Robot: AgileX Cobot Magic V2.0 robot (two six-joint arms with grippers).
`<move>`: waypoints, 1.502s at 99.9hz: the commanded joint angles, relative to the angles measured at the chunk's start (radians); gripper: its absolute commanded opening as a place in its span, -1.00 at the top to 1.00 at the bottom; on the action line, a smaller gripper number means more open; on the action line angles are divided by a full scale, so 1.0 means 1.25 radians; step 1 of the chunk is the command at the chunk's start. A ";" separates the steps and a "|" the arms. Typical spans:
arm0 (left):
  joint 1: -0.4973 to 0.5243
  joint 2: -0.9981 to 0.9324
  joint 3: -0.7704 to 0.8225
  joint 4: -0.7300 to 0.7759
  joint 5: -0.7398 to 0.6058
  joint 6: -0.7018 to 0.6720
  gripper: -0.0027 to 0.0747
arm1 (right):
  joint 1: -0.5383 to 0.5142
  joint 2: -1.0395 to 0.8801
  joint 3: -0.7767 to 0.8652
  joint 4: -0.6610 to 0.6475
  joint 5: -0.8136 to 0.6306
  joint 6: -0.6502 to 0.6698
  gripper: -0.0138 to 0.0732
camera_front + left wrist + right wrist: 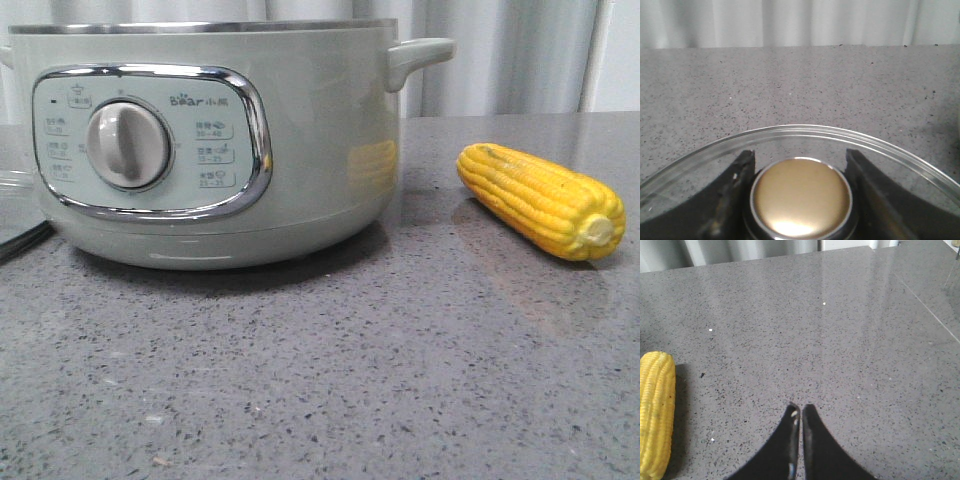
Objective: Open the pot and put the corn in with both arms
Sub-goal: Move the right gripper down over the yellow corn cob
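Observation:
The pale green pot (300,150) stands at the left of the front view with its steel rim bare and no lid on it. The yellow corn (540,200) lies on the table to the pot's right, its pale stub towards the camera. My left gripper (799,151) is shut on the gold knob (800,197) of the glass lid (790,131), one finger on each side, over bare tabletop. A bit of glass rim (12,180) shows left of the pot. My right gripper (801,407) is shut and holds nothing, above the table with the corn (656,410) off to one side.
The grey speckled tabletop (350,380) runs in front of the pot and the corn. A dark strip (25,240) lies by the pot's left base. Pale curtains (500,50) hang behind the table. The pot's side handle (420,55) sticks out above the corn's side.

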 commanded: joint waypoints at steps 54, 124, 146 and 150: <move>0.001 -0.024 -0.011 0.005 -0.108 0.002 -0.03 | -0.004 0.008 -0.020 0.008 -0.032 -0.006 0.85; 0.001 -0.510 -0.012 0.063 0.162 0.002 -0.05 | 0.184 0.158 -0.210 0.010 0.235 -0.009 -0.09; 0.001 -0.673 -0.039 0.064 0.318 -0.059 -0.05 | 0.260 0.319 -0.307 0.042 0.262 -0.009 -0.11; 0.001 -0.692 -0.050 0.069 0.360 -0.069 -0.05 | 0.270 0.354 -0.325 0.045 0.270 -0.009 -0.11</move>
